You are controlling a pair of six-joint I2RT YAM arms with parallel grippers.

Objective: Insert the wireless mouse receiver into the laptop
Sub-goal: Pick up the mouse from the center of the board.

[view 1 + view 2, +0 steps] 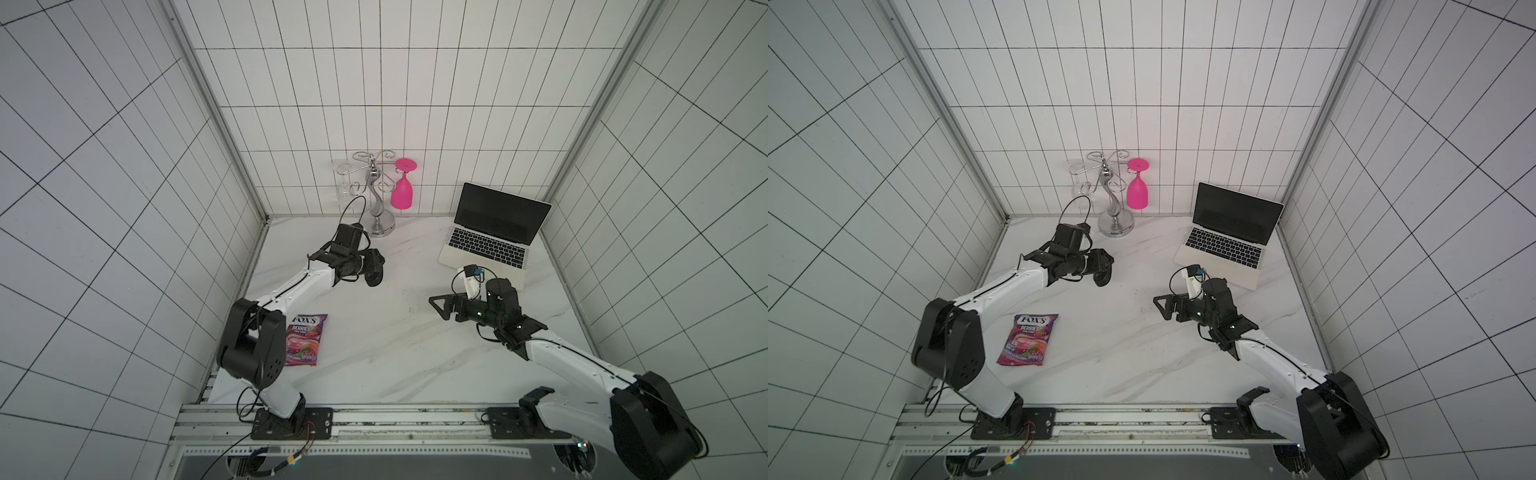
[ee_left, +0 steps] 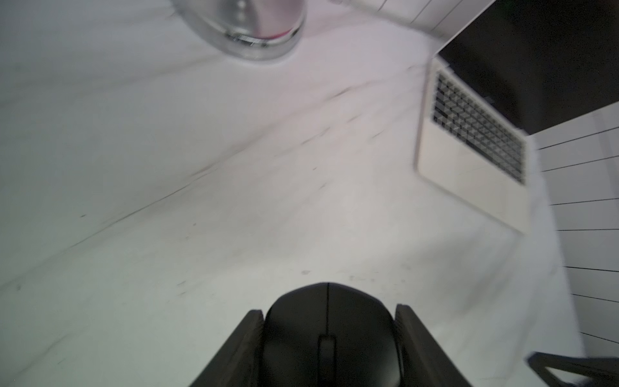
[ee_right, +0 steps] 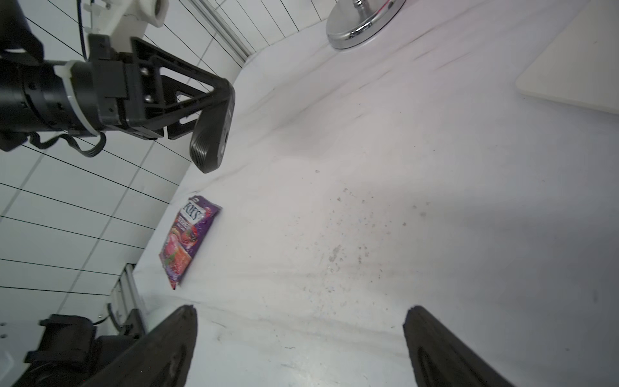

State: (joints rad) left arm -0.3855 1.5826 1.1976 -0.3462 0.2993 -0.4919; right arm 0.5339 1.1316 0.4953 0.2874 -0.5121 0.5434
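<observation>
wireless mouse receiver: not made out in any view, either hidden or too small to tell.
laptop (image 1: 453,259): open on the far right of the tabletop, dark screen up and facing the near side, black keys; seen in both top views (image 1: 1187,255).
right gripper (image 3: 301,308): jaws wide apart with nothing between them. It hangs over bare tabletop near the laptop's near left corner, pointing left.
left gripper (image 2: 329,309): jaws clamped on the two sides of a black mouse (image 2: 330,335). The left wrist view is blurred.
black mouse, other views: turned on edge at the jaw tips in the right wrist view (image 3: 209,140). It sits in the far left-centre of the scene, well apart from the laptop (image 1: 374,277). It does not touch the tabletop.
tabletop (image 1: 374,353): white with marble veining and small dark specks near the middle.
chrome glass rack (image 1: 376,195): at the far wall, left of the laptop, round base on the tabletop.
pink wine glass (image 1: 402,191): hangs upside down on the rack's right side.
clear glass (image 1: 343,183): hangs on the rack's left side, faint.
FOX'S Berries candy bag (image 1: 305,338): flat on the near left, beside the left arm.
</observation>
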